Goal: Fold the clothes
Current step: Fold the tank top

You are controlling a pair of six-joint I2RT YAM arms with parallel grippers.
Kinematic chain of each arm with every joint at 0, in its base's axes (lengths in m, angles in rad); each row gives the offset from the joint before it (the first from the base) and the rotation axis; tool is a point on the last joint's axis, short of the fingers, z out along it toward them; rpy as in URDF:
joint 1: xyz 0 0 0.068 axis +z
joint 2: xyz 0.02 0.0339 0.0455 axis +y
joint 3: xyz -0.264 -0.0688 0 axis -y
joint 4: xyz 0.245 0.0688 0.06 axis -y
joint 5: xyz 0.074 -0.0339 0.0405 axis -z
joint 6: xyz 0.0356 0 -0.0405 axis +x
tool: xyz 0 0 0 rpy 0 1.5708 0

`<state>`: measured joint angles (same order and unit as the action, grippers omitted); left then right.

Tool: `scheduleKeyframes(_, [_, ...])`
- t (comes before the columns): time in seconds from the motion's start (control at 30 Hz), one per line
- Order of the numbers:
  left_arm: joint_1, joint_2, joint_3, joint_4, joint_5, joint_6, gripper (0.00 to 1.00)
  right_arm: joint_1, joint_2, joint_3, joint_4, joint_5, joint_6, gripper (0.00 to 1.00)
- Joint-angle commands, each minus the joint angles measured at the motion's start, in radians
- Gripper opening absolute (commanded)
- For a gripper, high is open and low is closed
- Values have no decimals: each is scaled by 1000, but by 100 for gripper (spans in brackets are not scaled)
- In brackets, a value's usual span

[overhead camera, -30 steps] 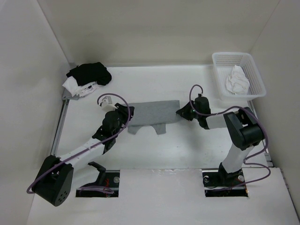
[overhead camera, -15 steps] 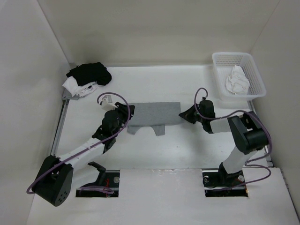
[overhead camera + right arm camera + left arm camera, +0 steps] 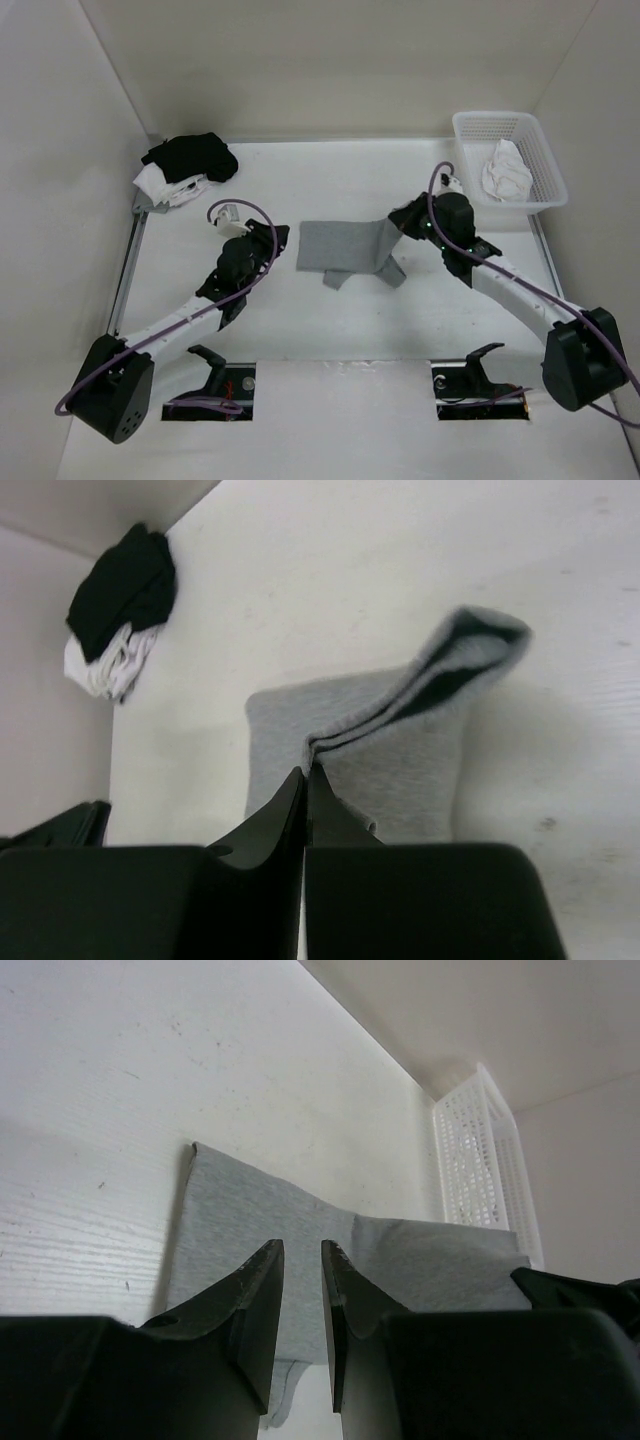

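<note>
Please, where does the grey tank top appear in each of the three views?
Top external: grey tank top mid-table, between the arms.
Left wrist: grey tank top at centre, beyond the left gripper.
Right wrist: grey tank top at centre, pinched by the right gripper.
Shared landmark: white basket, in top and left wrist only.

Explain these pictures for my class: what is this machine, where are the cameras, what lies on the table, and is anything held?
The left arm and right arm are robot arms bolted to a white table. One picture looks down from above; the other two come from a camera on each wrist. On the table lie a grey tank top, a black and white pile and a basket holding a white cloth. The right end effector is shut on a raised fold of the top; the left end effector is open beside it, holding nothing.
</note>
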<state>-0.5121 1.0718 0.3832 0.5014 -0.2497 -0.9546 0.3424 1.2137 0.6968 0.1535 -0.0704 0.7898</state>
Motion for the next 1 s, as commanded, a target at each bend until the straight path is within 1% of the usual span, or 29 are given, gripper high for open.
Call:
scheduleKeyframes(0.0, [8, -67, -30, 52, 9, -18, 20, 133, 29, 144, -138, 125, -121, 1])
scheduleKeyframes(0.17, [43, -139, -73, 28, 18, -18, 21, 292, 196, 320, -203, 185, -141, 2])
scheduleKeyframes(0.33, [94, -193, -118, 19, 49, -27, 22, 396, 409, 486, -253, 201, -129, 3])
scheduleKeyframes(0.43, [128, -213, -142, 11, 72, -36, 23, 457, 545, 582, -285, 216, -94, 3])
scheduleKeyframes(0.47, [142, -222, -151, 11, 79, -39, 24, 480, 587, 610, -287, 219, -80, 5])
scheduleKeyframes(0.5, [155, -230, -159, 9, 85, -42, 24, 499, 627, 639, -285, 222, -64, 10])
scheduleKeyframes(0.57, [181, -242, -167, 3, 99, -47, 25, 531, 679, 688, -276, 222, -22, 26])
scheduleKeyframes(0.67, [205, -250, -168, -6, 110, -46, 26, 569, 690, 727, -244, 210, -14, 32])
scheduleKeyframes(0.73, [211, -245, -164, -8, 110, -42, 26, 576, 664, 728, -239, 198, -17, 37])
scheduleKeyframes(0.8, [211, -224, -152, -4, 109, -38, 28, 576, 623, 695, -229, 195, -18, 44])
scheduleKeyframes(0.83, [206, -199, -139, 2, 110, -38, 29, 570, 577, 647, -201, 193, -21, 47])
scheduleKeyframes(0.9, [189, -162, -121, 6, 110, -33, 31, 545, 502, 563, -160, 192, -35, 47])
scheduleKeyframes(0.97, [163, -124, -96, 11, 99, -21, 34, 516, 401, 451, -114, 201, -56, 42])
